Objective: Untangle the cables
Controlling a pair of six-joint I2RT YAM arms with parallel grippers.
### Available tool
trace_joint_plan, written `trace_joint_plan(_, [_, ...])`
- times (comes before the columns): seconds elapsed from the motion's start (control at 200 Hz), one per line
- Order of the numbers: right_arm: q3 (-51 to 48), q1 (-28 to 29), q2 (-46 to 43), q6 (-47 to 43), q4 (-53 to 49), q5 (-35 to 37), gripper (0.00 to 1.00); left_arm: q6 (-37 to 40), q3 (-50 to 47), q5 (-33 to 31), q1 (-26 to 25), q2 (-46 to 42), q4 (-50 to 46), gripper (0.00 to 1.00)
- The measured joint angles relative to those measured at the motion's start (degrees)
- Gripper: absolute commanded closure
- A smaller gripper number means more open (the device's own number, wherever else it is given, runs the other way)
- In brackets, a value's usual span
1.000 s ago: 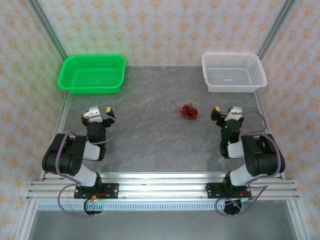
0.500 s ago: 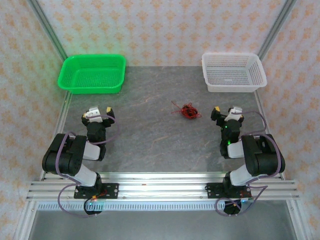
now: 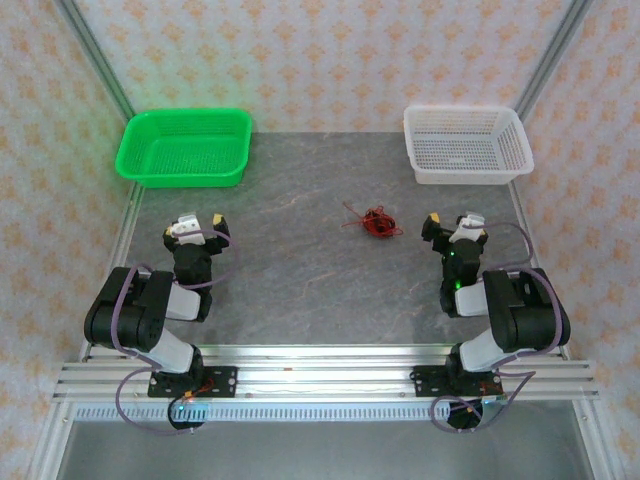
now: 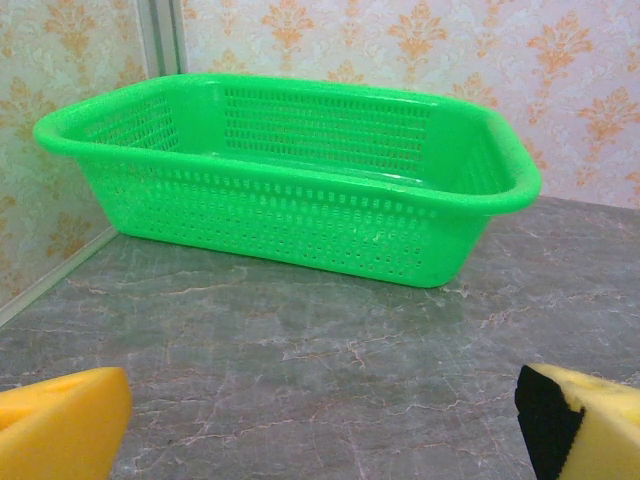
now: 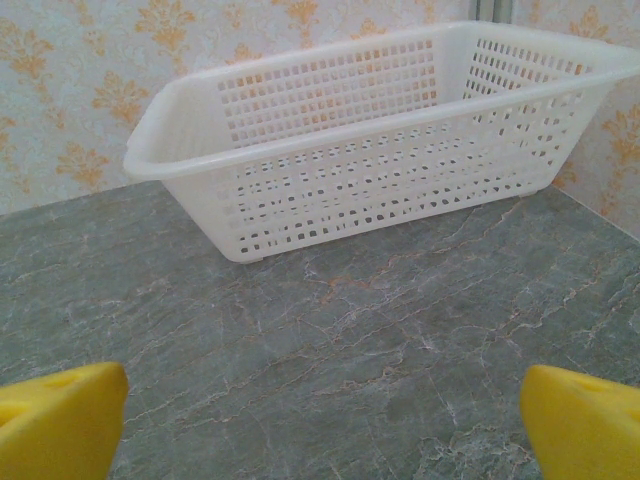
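At the near edge of the table [image 3: 300, 270] both arms sit folded over their bases, and neither holds anything. The left gripper [image 3: 200, 224] has its jaws spread wide. In its wrist view the yellow fingertips [image 4: 60, 425] stand at the two bottom corners with bare table between them. The right gripper [image 3: 452, 224] is just as wide open and empty — its fingertips [image 5: 60, 415] frame bare stone too.

The cables [image 3: 376, 221] lie as one small red clump a little right of the table's middle, at about the same depth from the near edge as both grippers. From the right gripper the clump is near, off to its left. From the left gripper it is well apart, across the table to its right — so the right arm looks better placed for a first reach. The clump is compact with no clear long axis, bar a loose strand trailing toward the left. Whether black wires run through it is too fine to tell.

Beyond, the green basket [image 3: 180, 180] sits at the far-left corner, ahead of the left gripper. The white basket [image 3: 465, 176] sits at the far-right corner, ahead of the right.
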Motion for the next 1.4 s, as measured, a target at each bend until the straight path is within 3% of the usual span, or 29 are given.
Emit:
trace_joint_plan(0.14, [0.1, 0.0, -2.8, 0.5, -3.3, 0.9, 0.01, -0.1, 0.3, -0.9, 0.0, -4.1, -4.5, 0.06])
trace_joint_plan(0.32, [7.5, 0.7, -12.0, 2.8, -20.3, 1.7, 0.02, -2.9, 3.9, -6.6, -2.5, -17.8, -16.3, 0.08])
trace_joint_plan(0.425, [14.8, 2.5, -14.1, 4.8, -32.6, 1.0, 0.06, -7.1, 9.4, -7.8, -3.7, -21.3, -25.8, 0.1])
trace_joint_plan(0.611, [26.6, 8.3, -13.2, 6.7, -54.7, -3.3, 0.09, -13.6, 16.6, -7.1, -6.1, -21.7, -39.9, 0.1])
trace_joint_plan(0.831, [38.7, 15.0, -5.0, 8.4, -74.6, -11.7, 0.14, -19.5, 19.5, -4.2, -9.0, -25.0, -52.6, 0.1])
trace_joint_plan(1.051, [45.3, 21.3, 1.6, 5.9, -84.4, -10.8, 0.17, -24.3, 20.9, -0.7, -9.3, -30.4, -61.4, 0.09])
trace_joint_plan(1.401, [48.9, 21.3, 7.8, -6.2, -89.4, -3.5, 0.22, -27.3, 22.1, 4.5, -9.7, -35.1, -70.2, 0.07])
